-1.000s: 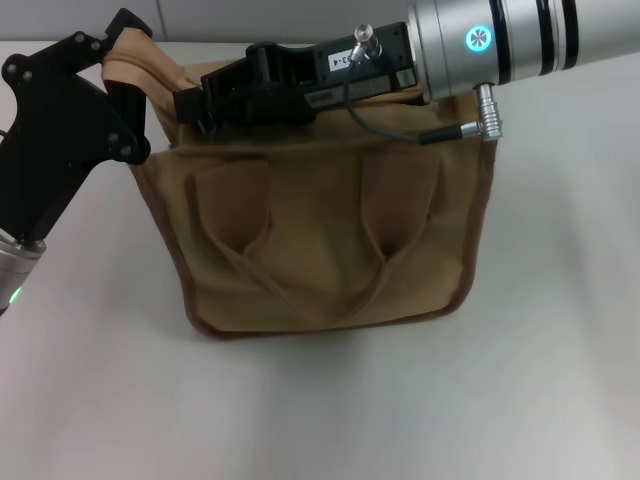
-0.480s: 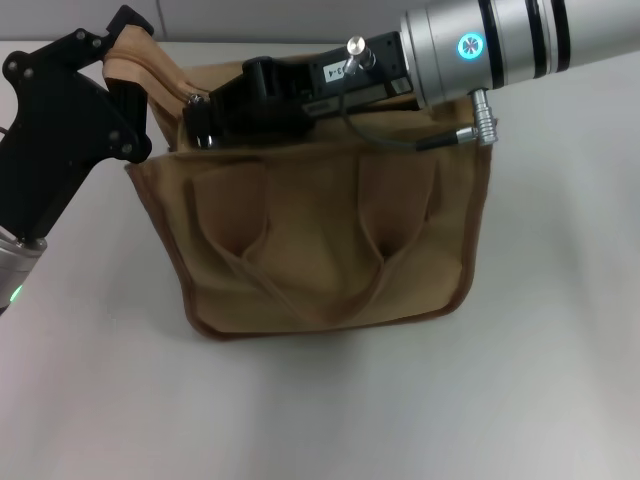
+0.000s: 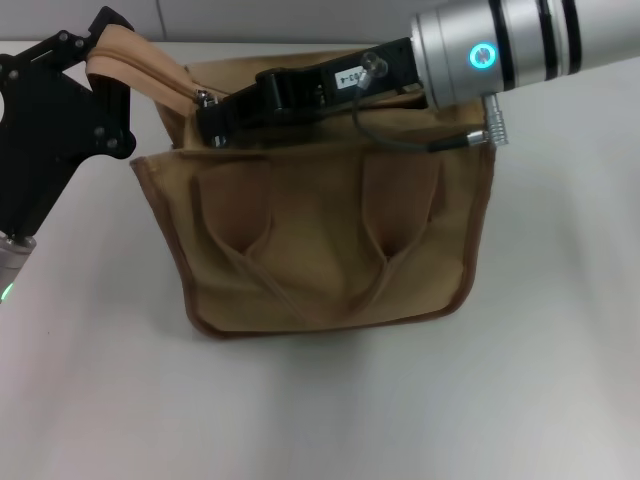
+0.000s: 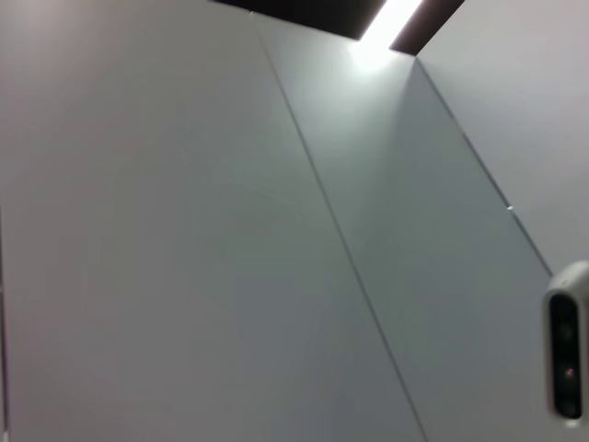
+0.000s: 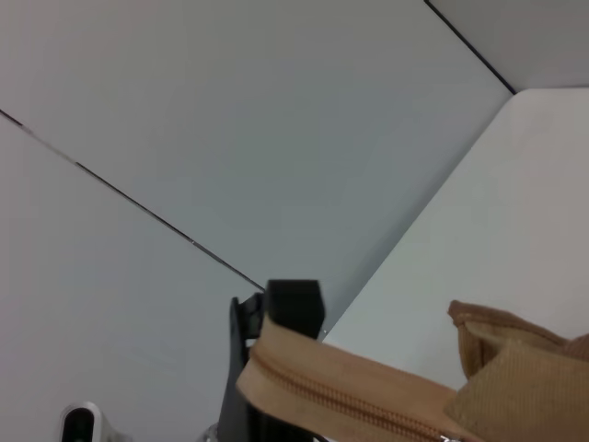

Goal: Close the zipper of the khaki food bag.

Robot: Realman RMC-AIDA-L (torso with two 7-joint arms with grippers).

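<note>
Two hands are working the bag (image 3: 330, 240) on the desk (image 3: 540, 330): left hand (image 3: 105, 70) is gripping the zipper (image 3: 140, 62) end; right hand (image 3: 212, 112) is pinching its pull.

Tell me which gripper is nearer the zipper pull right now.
Right. The right gripper is right beside the pull tab on the bag top; the left gripper holds the zipper's raised end, farther out at the bag's corner.

Right arm (image 3: 520, 45): silver metal cylinder, black bands, glowing cyan round light. Black wrist block with white label, small silver knob, thin dark cable looping to a silver plug connector. Right gripper (image 3: 215, 112): black, angular. Left gripper (image 3: 100, 60): matte black plates, visible pivot screws, triangular linkage shape. Left arm base silver-grey with small green light.
</note>
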